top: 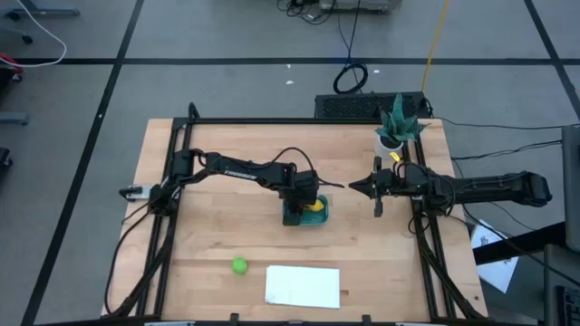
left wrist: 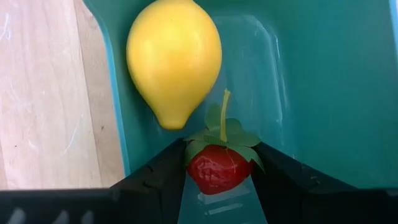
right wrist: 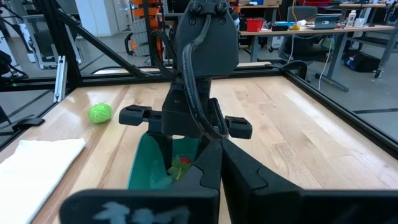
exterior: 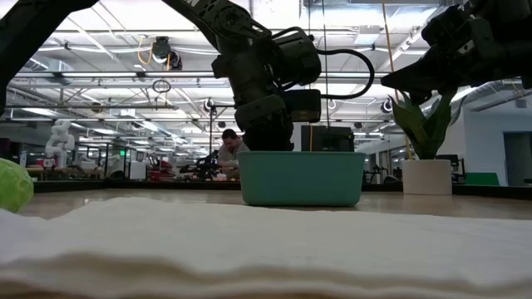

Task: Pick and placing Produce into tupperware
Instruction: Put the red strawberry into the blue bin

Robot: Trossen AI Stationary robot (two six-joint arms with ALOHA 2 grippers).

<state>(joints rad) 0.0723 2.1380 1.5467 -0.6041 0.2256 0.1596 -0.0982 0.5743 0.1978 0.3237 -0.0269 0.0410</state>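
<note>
The teal tub (top: pixel 294 219) stands mid-table and also shows in the low view (exterior: pixel 301 178). The yellow lemon (left wrist: pixel 174 59) lies inside it (top: pixel 316 206). My left gripper (left wrist: pixel 219 155) reaches down into the tub (top: pixel 304 204), shut on the small red fruit (left wrist: pixel 216 169) with green leaves. The green ball (top: pixel 239 265) rests on the table nearer the front edge, left of the tub. My right gripper (top: pixel 355 187) hovers shut and empty to the right of the tub, pointing at it. My left gripper pinches the red fruit's two sides (left wrist: pixel 194 167) between its two fingers, just below the leaves. The fingers point down into the tub from above. The fruit's stem points toward the lemon. I cannot tell whether the fruit rests on the tub's floor.
A flat white sheet (top: pixel 303 285) lies at the front edge, right of the green ball. A potted plant (top: pixel 397 127) stands at the far right corner. A black frame rail (top: pixel 421 226) runs along the table's sides.
</note>
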